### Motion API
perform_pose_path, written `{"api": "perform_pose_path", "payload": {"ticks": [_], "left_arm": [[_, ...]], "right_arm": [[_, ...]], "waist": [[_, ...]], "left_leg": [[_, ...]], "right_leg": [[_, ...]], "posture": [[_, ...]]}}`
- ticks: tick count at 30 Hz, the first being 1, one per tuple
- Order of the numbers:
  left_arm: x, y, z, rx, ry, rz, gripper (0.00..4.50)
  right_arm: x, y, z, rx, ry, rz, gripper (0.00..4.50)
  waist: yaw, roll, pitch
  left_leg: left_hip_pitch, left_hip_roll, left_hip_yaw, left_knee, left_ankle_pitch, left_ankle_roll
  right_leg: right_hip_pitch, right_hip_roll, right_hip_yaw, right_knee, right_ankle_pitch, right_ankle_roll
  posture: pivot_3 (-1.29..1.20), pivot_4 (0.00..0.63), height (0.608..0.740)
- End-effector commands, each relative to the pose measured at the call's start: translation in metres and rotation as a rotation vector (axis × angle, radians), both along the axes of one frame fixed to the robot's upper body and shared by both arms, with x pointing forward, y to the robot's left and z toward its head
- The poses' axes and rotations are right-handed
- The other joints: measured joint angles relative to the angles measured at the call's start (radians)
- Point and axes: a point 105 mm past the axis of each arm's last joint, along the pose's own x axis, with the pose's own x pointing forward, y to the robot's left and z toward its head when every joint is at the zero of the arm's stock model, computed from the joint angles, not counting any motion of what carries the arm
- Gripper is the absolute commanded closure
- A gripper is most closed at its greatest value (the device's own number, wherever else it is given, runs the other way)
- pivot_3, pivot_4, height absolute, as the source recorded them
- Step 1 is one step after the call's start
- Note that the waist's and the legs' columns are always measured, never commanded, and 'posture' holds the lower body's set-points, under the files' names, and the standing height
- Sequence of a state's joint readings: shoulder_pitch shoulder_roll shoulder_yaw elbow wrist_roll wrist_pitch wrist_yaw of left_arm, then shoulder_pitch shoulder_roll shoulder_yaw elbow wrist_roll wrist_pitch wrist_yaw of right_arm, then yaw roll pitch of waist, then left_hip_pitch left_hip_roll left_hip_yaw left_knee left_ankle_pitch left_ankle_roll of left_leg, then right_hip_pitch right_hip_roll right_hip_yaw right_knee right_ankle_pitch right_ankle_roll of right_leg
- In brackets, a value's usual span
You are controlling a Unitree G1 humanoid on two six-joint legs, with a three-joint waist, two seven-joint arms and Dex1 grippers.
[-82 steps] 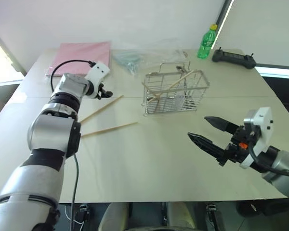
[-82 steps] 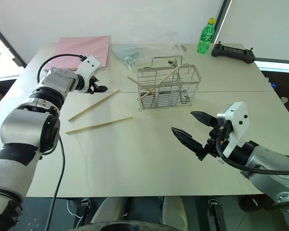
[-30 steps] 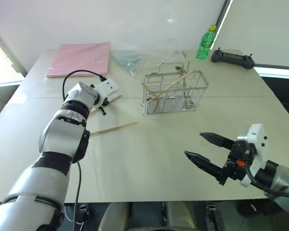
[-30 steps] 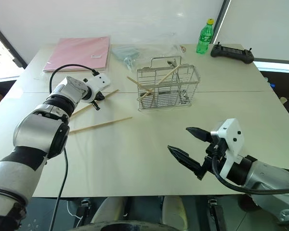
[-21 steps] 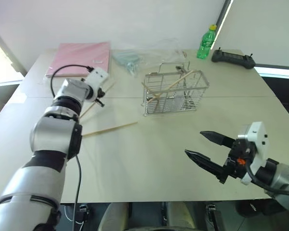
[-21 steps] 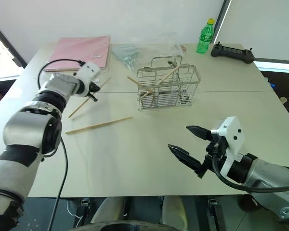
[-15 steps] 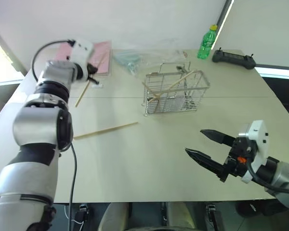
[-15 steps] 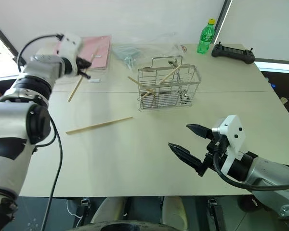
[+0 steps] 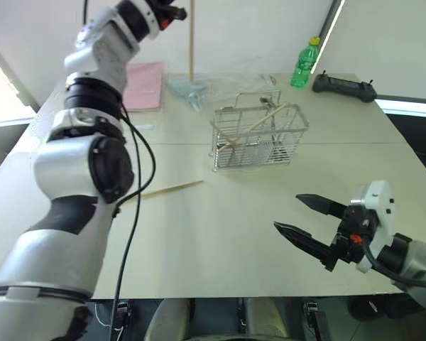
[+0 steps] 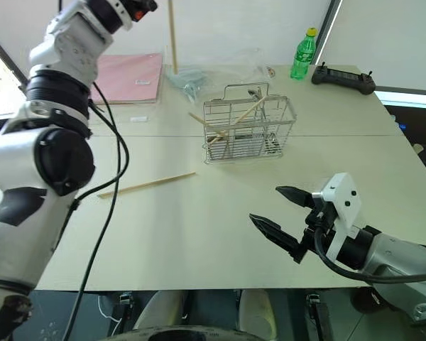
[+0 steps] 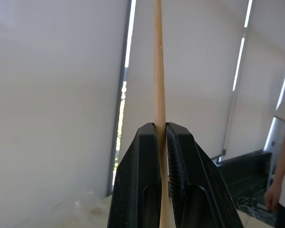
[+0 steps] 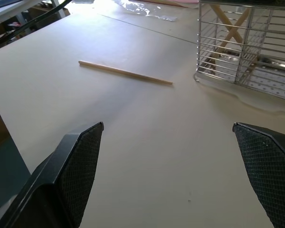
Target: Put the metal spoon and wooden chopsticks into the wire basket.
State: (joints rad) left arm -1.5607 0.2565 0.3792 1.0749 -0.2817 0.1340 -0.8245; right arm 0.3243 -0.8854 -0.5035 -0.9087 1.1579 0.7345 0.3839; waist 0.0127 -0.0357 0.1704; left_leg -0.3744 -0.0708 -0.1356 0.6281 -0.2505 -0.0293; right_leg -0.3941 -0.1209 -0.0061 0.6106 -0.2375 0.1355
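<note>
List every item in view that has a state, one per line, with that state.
Left gripper: shut on a chopstick, raised high.
Held chopstick: upright, hanging in the air.
Loose chopstick: lying flat on the table, outside the basket.
Wire basket: upright, two chopsticks leaning crossed inside.
Right gripper: open, empty, above the table.
Green bottle: upright, capped.

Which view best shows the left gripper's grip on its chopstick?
The left wrist view: both fingers of the left gripper press shut on the held chopstick. The eye views show the chopstick hanging upright from the raised arm, but not the contact.
</note>
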Motion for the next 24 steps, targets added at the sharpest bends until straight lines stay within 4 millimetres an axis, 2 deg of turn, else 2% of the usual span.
{"api": "perform_pose_path", "payload": {"ticks": [1, 9, 16, 20, 24], "left_arm": [[-0.010, -0.015, 0.007, -0.015, -0.042, -0.051, 4.48], [-0.011, -0.051, -0.038, 0.062, 0.041, -0.132, 4.48], [-0.011, -0.062, -0.063, 0.111, 0.079, -0.139, 4.48], [-0.012, -0.062, -0.064, 0.113, 0.084, -0.149, 2.99], [-0.017, -0.060, -0.060, 0.120, 0.071, -0.175, 0.98]], "right_arm": [[0.003, -0.005, 0.015, 0.001, -0.081, -0.035, 0.00], [0.009, -0.011, 0.027, 0.026, -0.135, -0.094, 0.00], [0.010, -0.010, 0.029, 0.038, -0.136, -0.105, 0.00], [0.011, -0.010, 0.029, 0.042, -0.134, -0.108, 0.00], [0.012, -0.010, 0.029, 0.046, -0.132, -0.110, 0.00]], "waist": [[0.000, 0.000, 0.000], [0.002, 0.000, 0.000], [0.000, 0.000, 0.000], [0.002, 0.000, 0.000], [0.002, 0.000, 0.000]], "left_leg": [[0.000, 0.000, 0.000, 0.000, 0.000, 0.000], [0.000, 0.000, 0.000, 0.000, 0.000, 0.000], [0.000, 0.000, 0.000, 0.000, 0.000, 0.000], [-0.001, 0.000, 0.000, 0.000, 0.000, 0.000], [-0.001, 0.000, 0.000, 0.000, 0.000, 0.000]], "right_leg": [[0.000, 0.000, 0.000, 0.000, 0.000, 0.000], [0.000, 0.001, 0.000, 0.000, 0.000, 0.000], [0.000, 0.001, 0.000, 0.000, 0.000, 0.000], [0.000, 0.001, 0.000, 0.000, 0.000, 0.000], [0.000, 0.001, 0.000, -0.001, 0.000, 0.000]], "posture": [[0.00, 0.150, 0.709], [0.00, 0.150, 0.709], [0.00, 0.150, 0.709], [0.00, 0.150, 0.709], [0.00, 0.150, 0.709]]}}
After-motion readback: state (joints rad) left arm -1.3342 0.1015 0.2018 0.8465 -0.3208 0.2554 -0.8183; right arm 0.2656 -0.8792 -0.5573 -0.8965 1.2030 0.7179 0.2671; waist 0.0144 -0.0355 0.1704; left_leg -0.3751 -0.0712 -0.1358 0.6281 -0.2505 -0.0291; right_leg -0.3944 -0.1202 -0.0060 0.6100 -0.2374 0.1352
